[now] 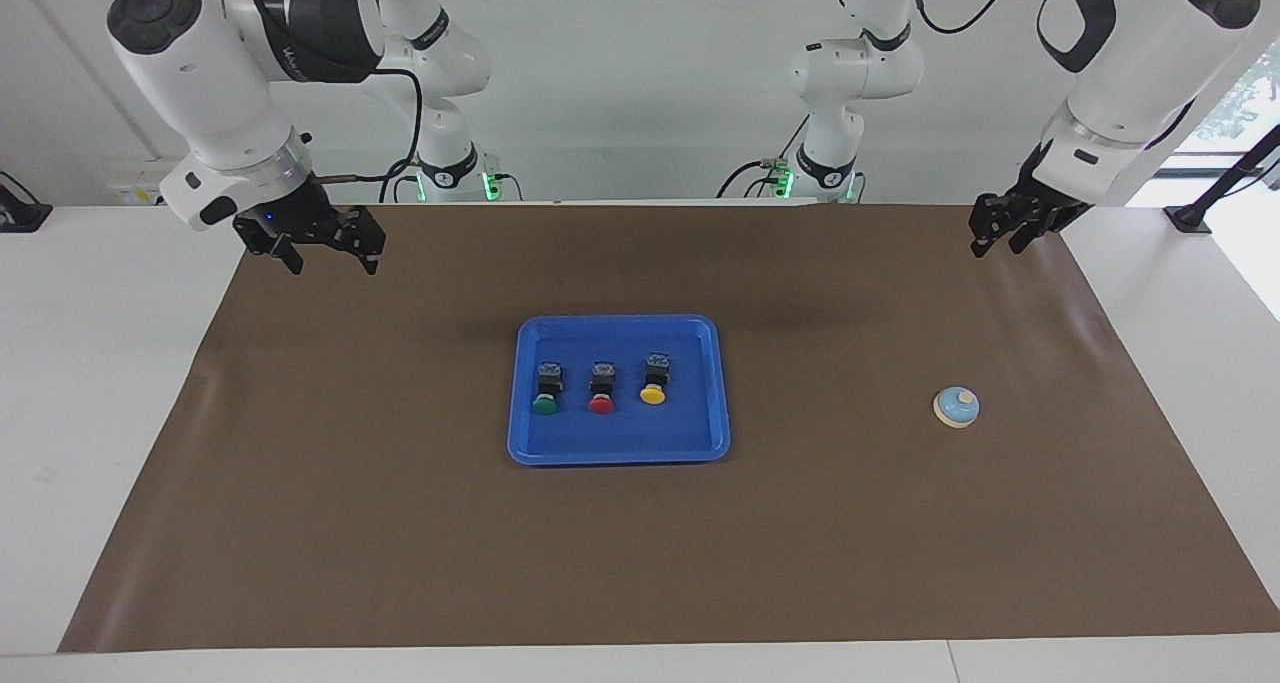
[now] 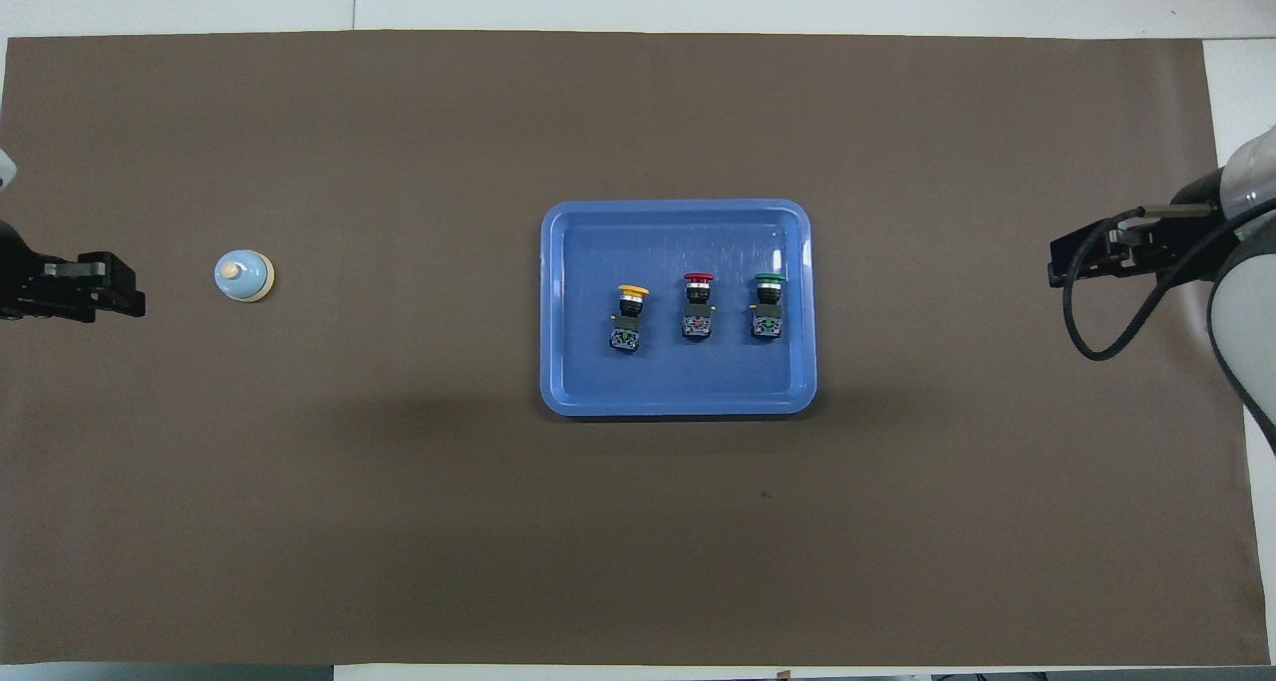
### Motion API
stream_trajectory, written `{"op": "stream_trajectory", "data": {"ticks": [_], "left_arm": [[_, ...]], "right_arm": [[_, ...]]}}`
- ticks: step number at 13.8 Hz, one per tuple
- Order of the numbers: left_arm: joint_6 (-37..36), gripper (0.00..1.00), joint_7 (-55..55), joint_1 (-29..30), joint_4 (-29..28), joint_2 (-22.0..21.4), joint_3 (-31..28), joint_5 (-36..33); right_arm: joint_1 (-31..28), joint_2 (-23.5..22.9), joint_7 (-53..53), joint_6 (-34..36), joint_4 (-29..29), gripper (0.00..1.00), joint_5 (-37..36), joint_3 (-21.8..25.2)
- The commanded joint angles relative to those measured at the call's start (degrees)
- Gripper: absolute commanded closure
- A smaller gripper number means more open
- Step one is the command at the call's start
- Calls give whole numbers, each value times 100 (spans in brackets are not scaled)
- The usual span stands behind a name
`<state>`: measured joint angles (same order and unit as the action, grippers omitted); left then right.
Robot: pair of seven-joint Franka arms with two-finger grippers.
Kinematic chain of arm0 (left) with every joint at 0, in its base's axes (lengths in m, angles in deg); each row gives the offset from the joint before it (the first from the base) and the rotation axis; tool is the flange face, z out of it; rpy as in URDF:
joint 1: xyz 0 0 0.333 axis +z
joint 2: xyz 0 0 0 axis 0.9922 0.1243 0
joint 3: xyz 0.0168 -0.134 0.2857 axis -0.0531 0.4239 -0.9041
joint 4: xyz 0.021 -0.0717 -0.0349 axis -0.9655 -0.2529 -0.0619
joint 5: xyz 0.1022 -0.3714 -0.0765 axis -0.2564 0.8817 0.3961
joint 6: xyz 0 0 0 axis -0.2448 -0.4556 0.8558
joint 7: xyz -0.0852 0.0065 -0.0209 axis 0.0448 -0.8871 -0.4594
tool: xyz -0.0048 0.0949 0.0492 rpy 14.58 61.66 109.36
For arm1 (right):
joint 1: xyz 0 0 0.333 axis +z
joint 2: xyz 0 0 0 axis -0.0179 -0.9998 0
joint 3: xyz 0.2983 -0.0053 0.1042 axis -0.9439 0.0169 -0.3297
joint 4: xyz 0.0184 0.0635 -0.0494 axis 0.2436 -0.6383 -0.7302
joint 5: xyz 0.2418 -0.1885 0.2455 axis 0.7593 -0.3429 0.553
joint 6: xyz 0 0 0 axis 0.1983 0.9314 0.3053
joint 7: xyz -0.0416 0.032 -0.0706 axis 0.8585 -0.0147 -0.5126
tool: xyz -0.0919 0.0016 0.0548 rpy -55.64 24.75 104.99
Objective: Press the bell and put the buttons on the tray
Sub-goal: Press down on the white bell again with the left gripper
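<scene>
Brown mat holds tray (image 1: pixel 520 403); 3 buttons (image 1: pixel 601 387) point caps away from robots.

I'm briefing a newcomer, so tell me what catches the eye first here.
The blue tray at the middle of the brown mat, with the green button, red button and yellow button side by side in it. Next, the bell alone toward the left arm's end.

Tray (image 1: pixel 618 444): at the middle of the desk (image 1: pixel 400 543). In the tray, three buttons in a row, lying on their sides: green button (image 1: pixel 545 389) toward the right arm's end, red button (image 1: pixel 601 389) between, yellow button (image 1: pixel 654 381) toward the left arm's end. Bell (image 1: pixel 956 407): on the desk, well apart from the tray, toward the left arm's end.
</scene>
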<state>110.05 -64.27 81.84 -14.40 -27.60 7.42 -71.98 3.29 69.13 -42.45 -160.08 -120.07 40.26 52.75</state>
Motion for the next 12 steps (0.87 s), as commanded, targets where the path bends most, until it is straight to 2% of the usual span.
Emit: {"op": "stream_trajectory", "data": {"ticks": [1,3,5,12], "left_arm": [[904,100,-132,242,-574,377,38,-3],[1815,100,-326,478,-669,1010,47,-3],[2521,100,-318,489,-811,1328,38,-3],[3042,100,-292,384,-837,1830,47,-3]], "right_arm": [[-60,83,-52,113,-14,0,-62,-58],[-60,83,-52,113,-14,0,-62,-58],[-60,83,-52,113,-14,0,-62,-58],[-60,83,-52,113,-14,0,-62,-58]]}}
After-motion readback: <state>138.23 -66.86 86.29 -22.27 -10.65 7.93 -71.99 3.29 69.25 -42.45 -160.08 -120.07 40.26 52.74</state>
